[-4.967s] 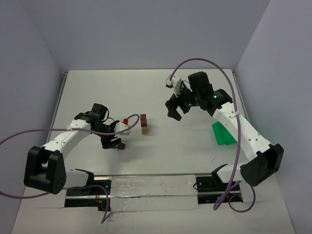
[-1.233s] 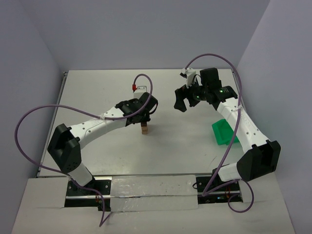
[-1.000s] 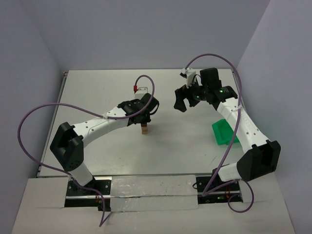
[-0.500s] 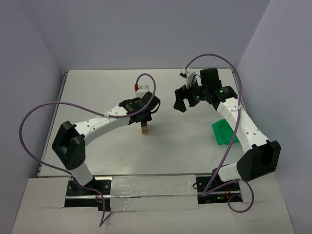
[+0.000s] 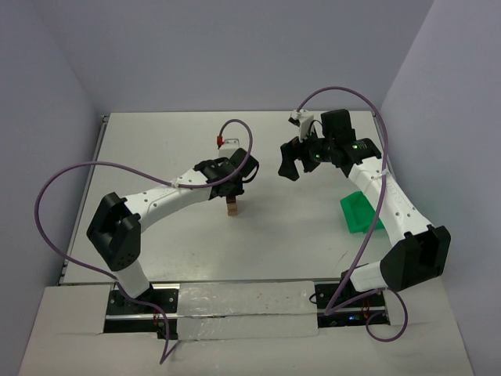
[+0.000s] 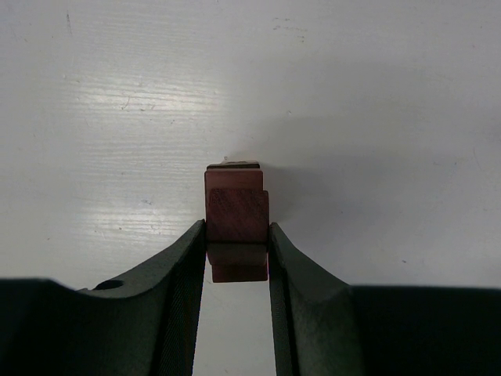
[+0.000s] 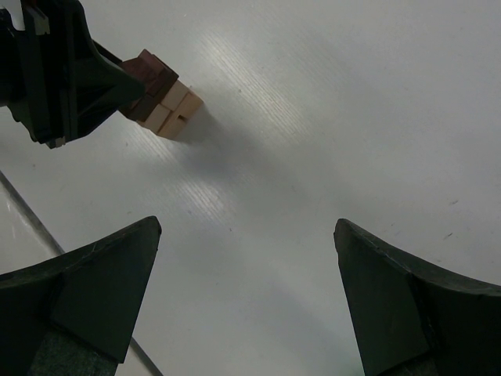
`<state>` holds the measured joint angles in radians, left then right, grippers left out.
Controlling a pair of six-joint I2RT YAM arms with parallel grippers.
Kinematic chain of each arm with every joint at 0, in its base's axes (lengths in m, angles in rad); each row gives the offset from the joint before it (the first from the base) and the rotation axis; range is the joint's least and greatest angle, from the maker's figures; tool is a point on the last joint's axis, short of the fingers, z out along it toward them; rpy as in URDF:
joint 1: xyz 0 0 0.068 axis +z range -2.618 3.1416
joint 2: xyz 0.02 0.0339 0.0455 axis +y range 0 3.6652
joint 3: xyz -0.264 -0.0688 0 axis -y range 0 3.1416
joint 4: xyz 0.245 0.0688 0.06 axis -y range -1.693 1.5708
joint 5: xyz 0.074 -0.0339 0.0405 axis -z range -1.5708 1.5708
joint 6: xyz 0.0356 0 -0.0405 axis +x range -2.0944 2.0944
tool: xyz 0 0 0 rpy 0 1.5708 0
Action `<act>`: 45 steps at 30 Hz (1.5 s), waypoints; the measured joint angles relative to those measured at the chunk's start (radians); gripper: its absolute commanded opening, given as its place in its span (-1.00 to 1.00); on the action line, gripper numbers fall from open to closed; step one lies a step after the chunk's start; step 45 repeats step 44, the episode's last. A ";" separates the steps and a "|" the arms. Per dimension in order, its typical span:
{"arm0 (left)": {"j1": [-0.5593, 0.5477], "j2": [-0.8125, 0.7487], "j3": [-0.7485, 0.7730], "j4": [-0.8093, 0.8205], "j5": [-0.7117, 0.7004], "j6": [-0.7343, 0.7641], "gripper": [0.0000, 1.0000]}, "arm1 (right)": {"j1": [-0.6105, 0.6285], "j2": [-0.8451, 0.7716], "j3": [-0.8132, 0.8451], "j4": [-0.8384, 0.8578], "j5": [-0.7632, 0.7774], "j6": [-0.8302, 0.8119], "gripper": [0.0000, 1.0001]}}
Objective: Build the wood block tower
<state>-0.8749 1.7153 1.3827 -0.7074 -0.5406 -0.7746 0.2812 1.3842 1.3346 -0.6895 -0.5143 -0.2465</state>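
The wood block tower stands mid-table, with light tan blocks at its base and dark brown ones above. My left gripper hangs straight over it, shut on a dark brown block that is squeezed between both fingers. In the right wrist view this block sits right against the top of another dark brown block. From above, the left gripper hides most of the tower. My right gripper hovers open and empty to the right of the tower, its jaws wide apart.
A green plastic bin lies at the right under the right forearm. The left arm's purple cable loops above the tower. The table's back edge and walls are close behind.
Five seconds ago my left gripper was open beside the dark block low at the front left; it now holds it over the tower. Over the last second neither arm has visibly moved.
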 measured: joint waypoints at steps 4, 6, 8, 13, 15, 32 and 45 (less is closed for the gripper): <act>0.004 0.000 0.000 0.000 0.000 0.000 -0.04 | 0.000 0.000 0.000 0.000 -0.001 0.000 0.99; 0.006 0.000 0.000 0.000 0.000 -0.002 0.23 | 0.000 0.000 0.000 0.000 -0.002 0.000 0.99; 0.008 0.000 0.000 0.000 0.000 0.000 0.67 | 0.000 0.000 0.000 0.000 -0.003 0.000 0.99; 0.009 0.000 0.000 0.002 0.006 0.004 0.98 | 0.000 0.000 0.000 0.000 -0.003 0.000 0.99; 0.012 0.000 0.000 0.001 0.009 0.008 0.98 | 0.000 0.000 0.000 0.000 -0.004 0.000 0.99; 0.600 -0.351 0.012 0.070 0.504 0.448 0.98 | -0.014 -0.089 -0.109 0.078 0.083 0.079 0.99; 0.880 -0.636 -0.459 0.144 0.616 0.703 0.99 | -0.088 -0.166 -0.284 0.175 0.276 0.256 0.99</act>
